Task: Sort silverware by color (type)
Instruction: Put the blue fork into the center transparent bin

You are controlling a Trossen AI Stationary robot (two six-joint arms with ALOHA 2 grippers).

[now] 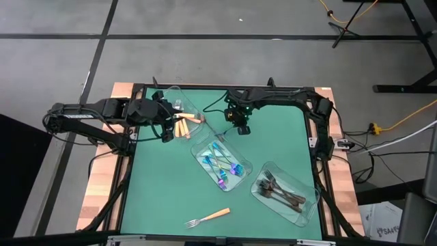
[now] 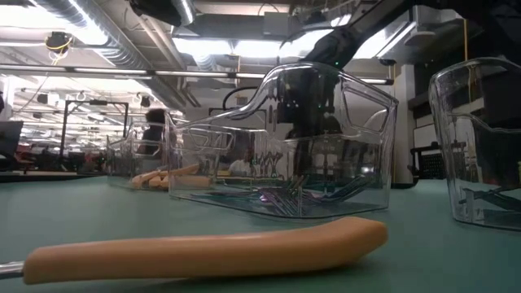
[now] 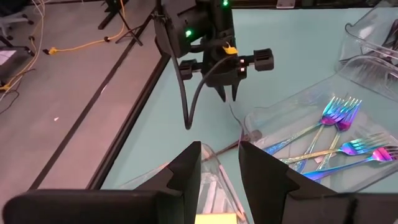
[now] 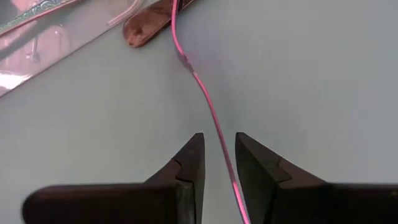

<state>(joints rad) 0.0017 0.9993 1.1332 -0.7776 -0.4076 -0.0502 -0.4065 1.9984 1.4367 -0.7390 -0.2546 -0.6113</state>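
A thin metal utensil [image 4: 208,102] lies on the green table [image 1: 171,198]; its handle shines pink. My right gripper [image 4: 219,146] points steeply down over it, open, one finger on each side of the handle. I cannot tell whether a finger touches it. The left wrist view shows that gripper [image 3: 229,94] just above the utensil [image 3: 237,121]. My left gripper [image 3: 219,155] hovers open over the far-left clear tray [image 1: 179,102], which holds orange-handled pieces [image 1: 183,125]. Iridescent forks [image 1: 222,164] lie in the middle tray, dark forks [image 1: 280,190] in the right one. An orange-handled fork [image 1: 208,217] lies near the front edge.
The three clear trays run in a slanting row from far left to near right; the middle tray's corner [image 3: 255,121] is close to the thin utensil's far end. A brownish rounded piece [image 4: 146,28] lies by that end. Bare green mat lies at near left.
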